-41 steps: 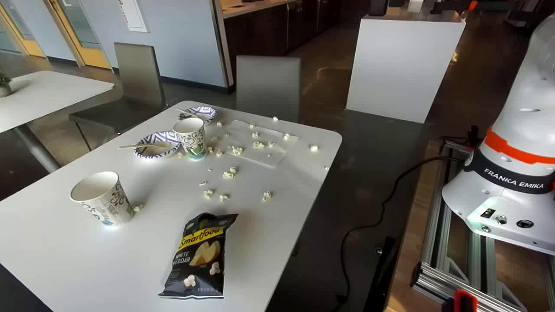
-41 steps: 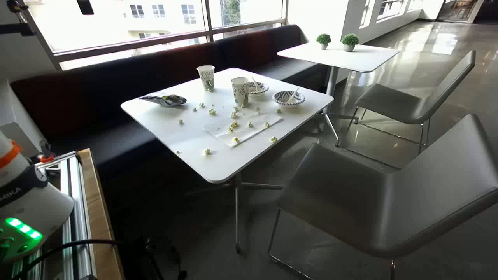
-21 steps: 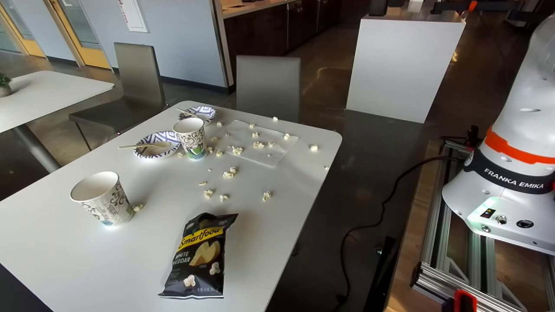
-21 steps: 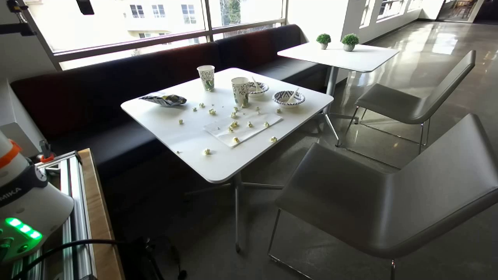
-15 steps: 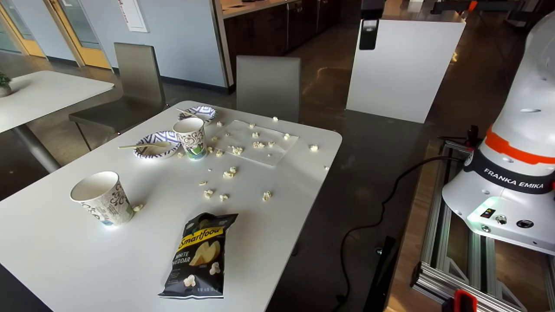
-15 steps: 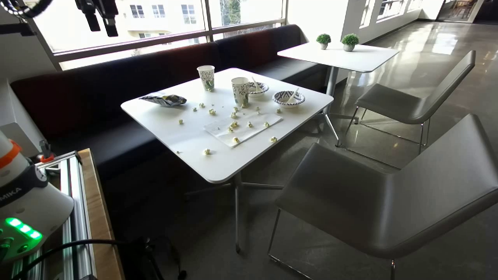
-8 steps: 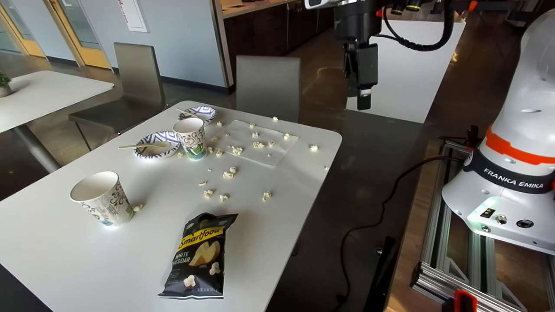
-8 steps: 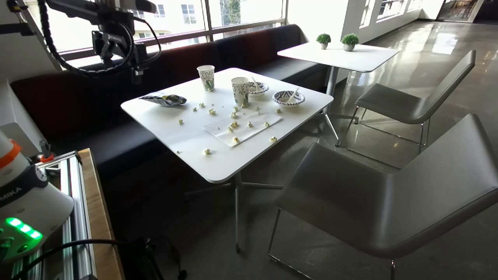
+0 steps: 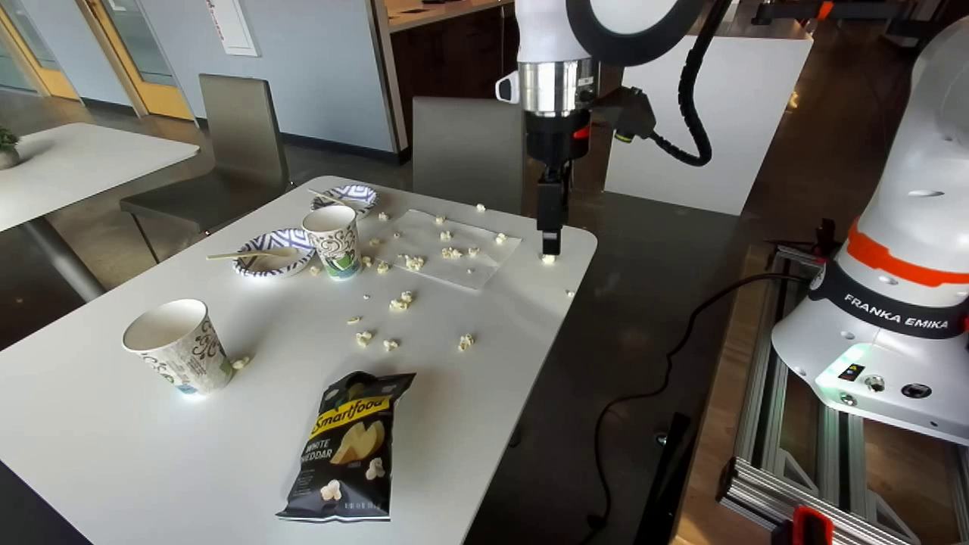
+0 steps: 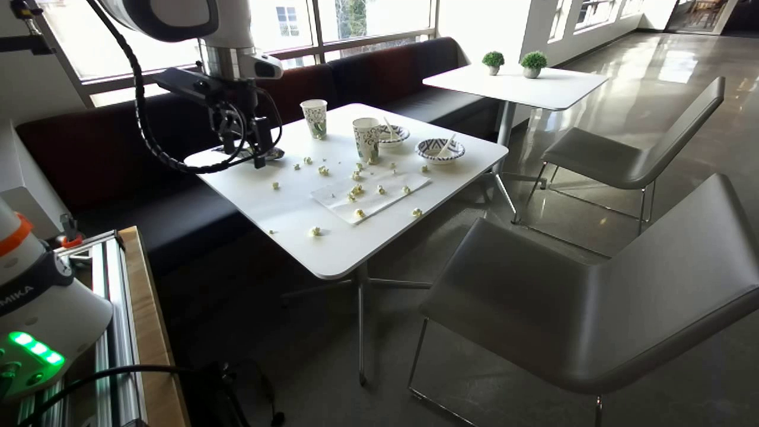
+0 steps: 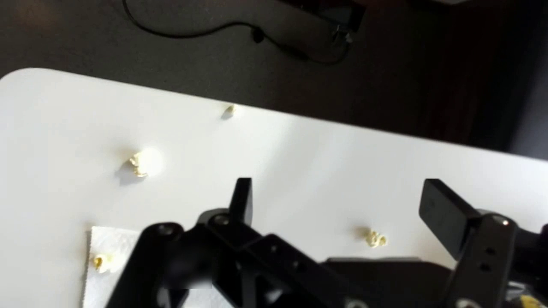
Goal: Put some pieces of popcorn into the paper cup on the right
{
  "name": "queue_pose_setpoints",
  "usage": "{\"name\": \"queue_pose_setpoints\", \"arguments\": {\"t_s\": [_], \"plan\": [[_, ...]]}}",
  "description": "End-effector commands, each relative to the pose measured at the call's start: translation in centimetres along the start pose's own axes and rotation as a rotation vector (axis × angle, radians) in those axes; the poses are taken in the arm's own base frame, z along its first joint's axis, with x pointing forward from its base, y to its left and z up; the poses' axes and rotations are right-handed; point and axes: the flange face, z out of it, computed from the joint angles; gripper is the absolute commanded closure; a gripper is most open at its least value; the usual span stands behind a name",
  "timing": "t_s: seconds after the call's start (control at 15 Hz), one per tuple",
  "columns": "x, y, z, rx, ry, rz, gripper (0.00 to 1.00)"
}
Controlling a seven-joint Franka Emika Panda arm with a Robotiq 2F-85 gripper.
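End effector point(image 11: 337, 197) released: fingers spread wide, nothing held, tips above the table point(image 9: 303, 341) and clear of it. Loose popcorn point(image 9: 400, 304) scattered below and outward.

Relation that matters: in the wrist view a popcorn piece point(image 11: 375, 239) falls within the fingers' span, nearer the finger at that view's right and lower in frame than the tips. Read with both exterior views, it likely lies below the end effector and somewhat outward, away from the robot base point(image 9: 893, 352); a shift that way, then down, seems called for. Lumpy, no clear long axis.

In an exterior view the tips overlap another popcorn piece point(image 9: 548, 259): line of sight only; the wrist view sets it outside the fingers.

Outward of the end effector: bowl-side paper cup point(image 9: 334, 246), beside the striped bowls point(image 9: 274, 241), and bag-side paper cup point(image 9: 182, 356), nearer the snack bag point(image 9: 347, 454). The former is more rightward looking outward, so probably the goal, not certain
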Motion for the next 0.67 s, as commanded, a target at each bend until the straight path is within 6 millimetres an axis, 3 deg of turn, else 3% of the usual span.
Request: {"name": "queue_pose_setpoints", "arguments": {"t_s": [0.0, 0.07, 0.27, 0.6], "plan": [[3.2, -0.7, 3.4, -0.034, 0.041, 0.111, 0.0], [1.5, -0.4, 1.7, -0.03, 0.042, 0.075, 0.0], [2.8, -0.8, 3.2, -0.027, 0.036, 0.096, 0.0], [3.2, -0.8, 3.1, -0.026, 0.039, 0.101, 0.0]]}}
